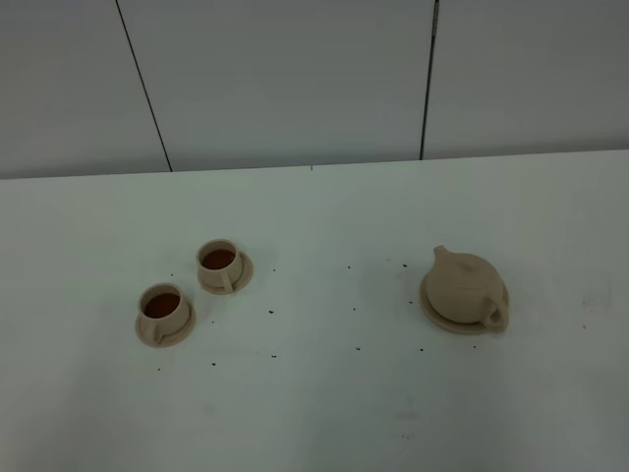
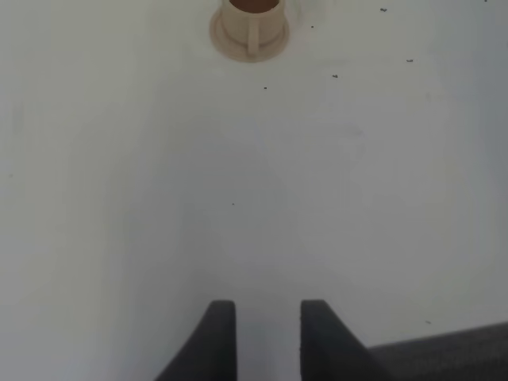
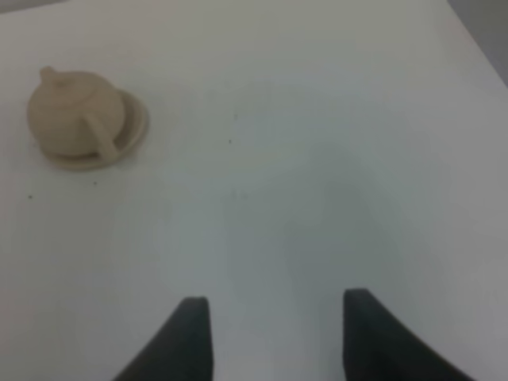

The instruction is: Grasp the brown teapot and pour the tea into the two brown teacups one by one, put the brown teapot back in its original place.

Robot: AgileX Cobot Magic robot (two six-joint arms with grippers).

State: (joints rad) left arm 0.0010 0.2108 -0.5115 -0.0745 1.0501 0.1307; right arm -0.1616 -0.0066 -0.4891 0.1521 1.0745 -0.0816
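Note:
The brown teapot [image 1: 464,285] stands upright on its round plate [image 1: 435,315] at the right of the table, lid on, spout toward the back left, handle toward the front right. The two brown teacups, one nearer [image 1: 163,308] and one farther [image 1: 218,262], stand on saucers at the left, both holding dark tea. Neither arm shows in the exterior view. My left gripper [image 2: 268,313] is open and empty over bare table, with one teacup [image 2: 251,17] far ahead. My right gripper [image 3: 276,309] is open and empty, with the teapot [image 3: 70,111] and its plate [image 3: 136,127] far off.
The white table [image 1: 324,403] carries scattered small dark specks [image 1: 271,312] between the cups and the teapot. A grey panelled wall [image 1: 295,79] stands behind the table's back edge. A darker grey strip [image 2: 452,353] shows beside the left gripper.

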